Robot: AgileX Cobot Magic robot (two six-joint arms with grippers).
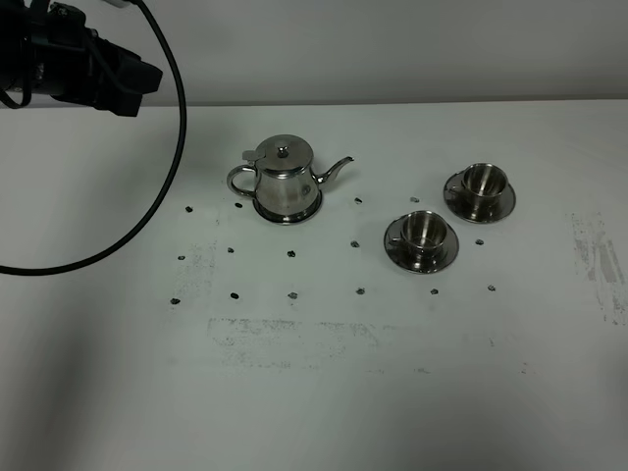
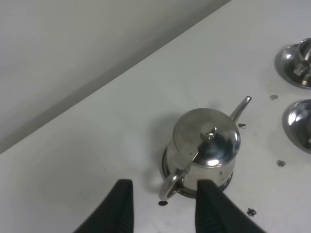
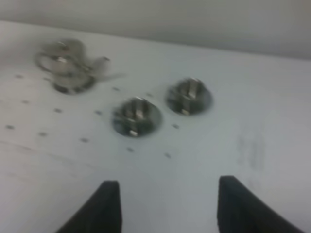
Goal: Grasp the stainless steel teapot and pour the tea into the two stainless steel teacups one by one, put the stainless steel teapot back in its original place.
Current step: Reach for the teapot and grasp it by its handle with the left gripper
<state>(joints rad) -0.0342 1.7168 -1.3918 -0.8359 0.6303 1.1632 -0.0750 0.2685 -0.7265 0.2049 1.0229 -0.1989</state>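
Okay, left claw [image 2: 165,213] sits open, empty, with the stainless steel teapot [image 2: 206,143] just ahead; closing off-centre on its loop handle [image 2: 169,185] could shove it off its base saucer [image 1: 289,219].

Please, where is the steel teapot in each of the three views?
Exterior high: teapot left of centre, on its round base.
Left wrist: teapot just ahead of the open left pincer.
Right wrist: teapot blurred, far off past the two teacups.
Shared landmark: the two teacups on its spout side.

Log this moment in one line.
teapot: upright on its base, untouched | near cup, far cup: upright, untouched | left fingers: apart, empty, facing teapot handle | right fingers: apart, empty
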